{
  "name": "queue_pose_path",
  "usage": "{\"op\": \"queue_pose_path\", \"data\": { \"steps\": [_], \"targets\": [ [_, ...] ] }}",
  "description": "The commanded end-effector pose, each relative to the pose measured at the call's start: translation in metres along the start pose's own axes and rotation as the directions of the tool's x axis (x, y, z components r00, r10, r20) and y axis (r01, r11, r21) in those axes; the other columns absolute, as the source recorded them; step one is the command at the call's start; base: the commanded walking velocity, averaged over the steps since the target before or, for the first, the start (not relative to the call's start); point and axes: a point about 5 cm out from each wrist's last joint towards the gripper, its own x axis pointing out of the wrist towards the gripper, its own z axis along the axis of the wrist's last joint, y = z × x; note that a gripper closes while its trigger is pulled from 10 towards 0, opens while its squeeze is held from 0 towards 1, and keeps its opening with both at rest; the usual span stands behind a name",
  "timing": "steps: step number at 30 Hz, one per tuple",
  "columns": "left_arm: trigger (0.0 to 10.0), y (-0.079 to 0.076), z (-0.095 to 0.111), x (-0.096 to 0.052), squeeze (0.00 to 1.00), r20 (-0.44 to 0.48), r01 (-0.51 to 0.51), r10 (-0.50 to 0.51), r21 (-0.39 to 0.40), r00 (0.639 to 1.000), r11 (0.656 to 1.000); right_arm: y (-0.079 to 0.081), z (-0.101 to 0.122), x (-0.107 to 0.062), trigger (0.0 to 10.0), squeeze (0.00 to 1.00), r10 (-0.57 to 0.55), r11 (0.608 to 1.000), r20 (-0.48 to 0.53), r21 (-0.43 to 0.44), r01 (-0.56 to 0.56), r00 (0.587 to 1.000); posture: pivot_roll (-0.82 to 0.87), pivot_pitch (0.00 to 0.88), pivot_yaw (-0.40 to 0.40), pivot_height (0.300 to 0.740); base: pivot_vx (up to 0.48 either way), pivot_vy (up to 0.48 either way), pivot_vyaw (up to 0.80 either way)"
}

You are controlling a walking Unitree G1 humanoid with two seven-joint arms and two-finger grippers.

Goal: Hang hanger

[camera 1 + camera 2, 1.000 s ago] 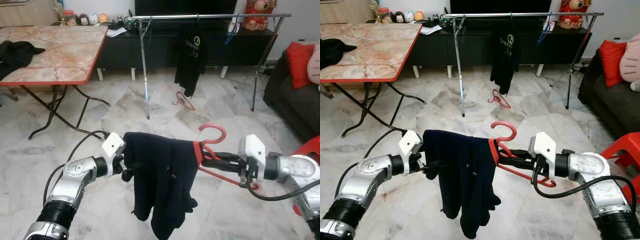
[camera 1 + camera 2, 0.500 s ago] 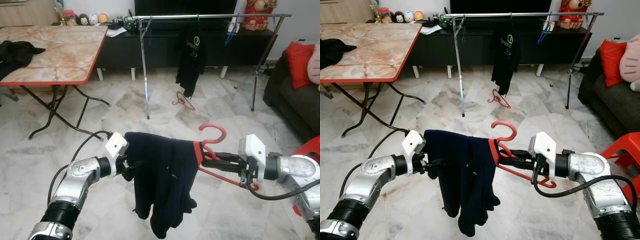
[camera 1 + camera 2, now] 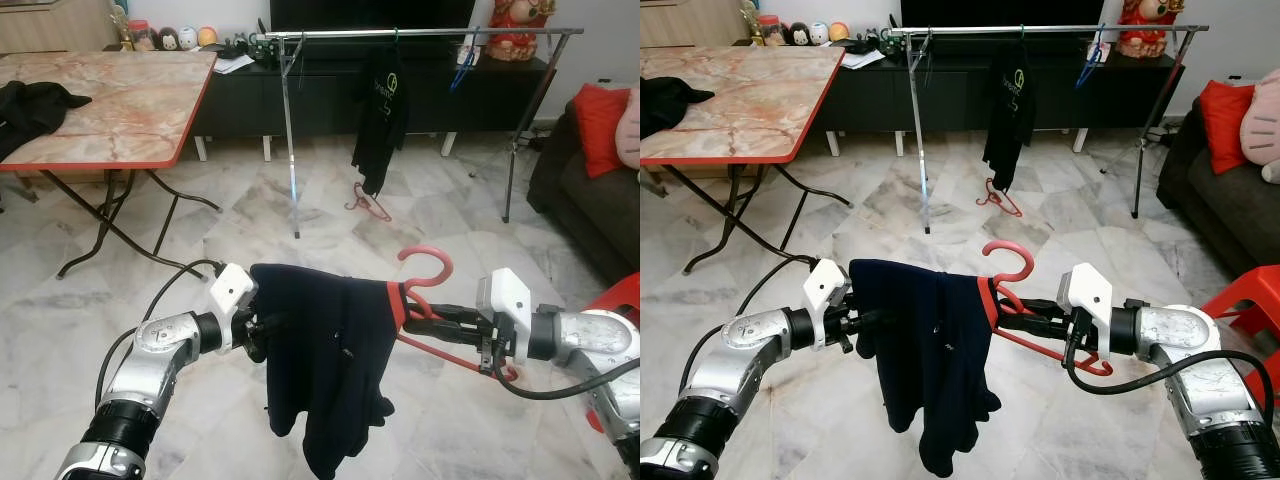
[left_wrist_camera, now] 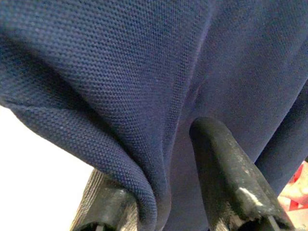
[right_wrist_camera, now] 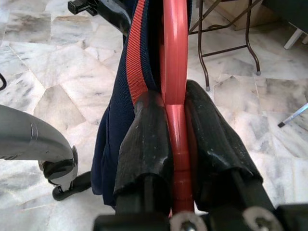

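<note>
Only one of the two grippers holds the load over the pale marble floor [image 3: 200, 215]: the right gripper [image 3: 425, 318] is clamped tight on the neck of a red plastic hanger [image 3: 428, 262], its black fingers [image 5: 144, 139] pressed against either side of the red bar, while the left gripper [image 3: 262, 328] is open around a fold of the dark navy shirt with a red-trimmed collar [image 3: 325, 360] draped over that hanger. The hook curls upward just beside the right gripper, and the shirt sags in loose folds below both arms. Ahead stands a silver metal clothes rail [image 3: 420, 33] carrying a black printed T-shirt [image 3: 380, 115], with a second red hanger [image 3: 368, 203] lying on the floor under it. A red-edged marble-topped folding table [image 3: 130, 100] sits to the left. Compared with a second ago the left arm has barely moved; the hanger and right gripper sit as before.
</note>
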Motion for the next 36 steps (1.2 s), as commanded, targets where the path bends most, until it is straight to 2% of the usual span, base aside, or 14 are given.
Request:
{"op": "queue_pose_path", "data": {
  "steps": [1,21,27,36],
  "targets": [
    [0.0,0.004,0.007,-0.001,0.00,0.015,-0.003,0.003,0.020,1.000,1.000,-0.007,0.012,-0.006,0.0,0.00,-0.030,0.999,0.039,-0.043,0.032,0.999,-0.05,0.000,-0.040,0.740,0.000,0.000,0.00],
    [0.0,0.002,0.008,-0.005,0.00,-0.005,0.056,-0.056,0.045,0.998,0.997,-0.004,0.009,0.001,0.0,0.00,-0.012,0.999,0.036,-0.031,0.013,0.999,-0.04,0.000,-0.035,0.740,0.000,0.000,0.00],
    [0.0,0.005,0.006,-0.010,0.00,-0.021,0.044,-0.042,0.051,0.999,0.998,0.001,-0.001,0.004,0.0,0.00,0.022,1.000,-0.002,-0.012,-0.022,1.000,-0.04,0.000,-0.036,0.740,0.000,0.000,0.00],
    [0.0,0.008,0.005,-0.014,0.00,-0.016,0.017,-0.017,0.049,1.000,0.999,0.018,-0.036,0.010,0.0,0.00,0.088,0.996,-0.144,0.036,-0.083,0.986,-0.04,0.000,-0.038,0.740,0.000,0.000,0.00]
  ]
}}
